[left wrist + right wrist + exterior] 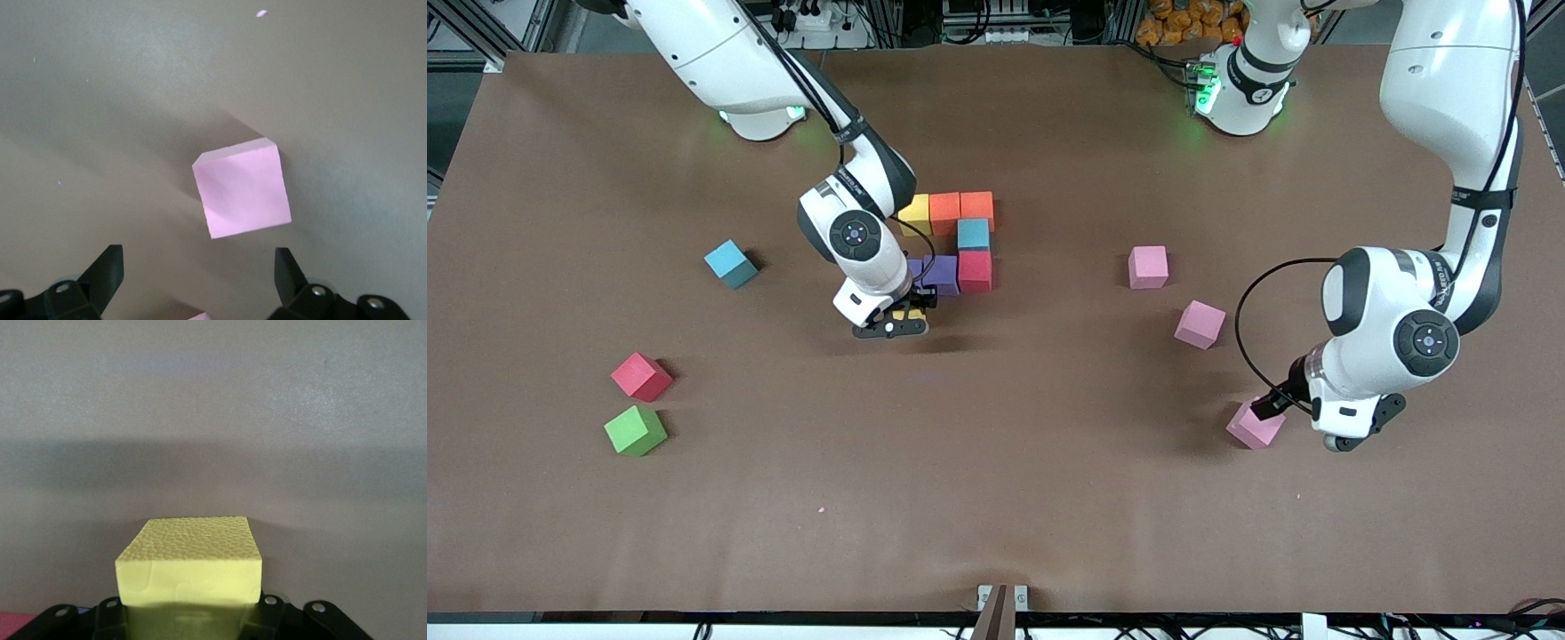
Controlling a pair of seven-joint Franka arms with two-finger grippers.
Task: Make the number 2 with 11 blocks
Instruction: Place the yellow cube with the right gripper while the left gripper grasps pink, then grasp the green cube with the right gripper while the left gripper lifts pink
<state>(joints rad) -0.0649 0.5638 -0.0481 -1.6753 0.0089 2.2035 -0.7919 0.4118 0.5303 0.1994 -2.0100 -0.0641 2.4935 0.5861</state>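
Observation:
A partial figure of touching blocks lies mid-table: yellow (914,213), orange (944,212) and orange-red (977,209) in a row, light blue (973,235) and red (975,271) below, with purple (941,274) beside the red. My right gripper (895,324) hangs just over the table next to the purple block, shut on a yellow block (911,313) (190,577). My left gripper (1272,411) (198,273) hovers open by a pink block (1256,425) at the left arm's end. In the left wrist view a pink block (241,189) lies ahead of the fingers (107,270), not between them.
Loose blocks lie about: light blue (730,264), red (641,376) and green (635,430) toward the right arm's end, and two more pink ones (1147,267) (1200,324) toward the left arm's end. The brown table (996,498) has bare room nearer the front camera.

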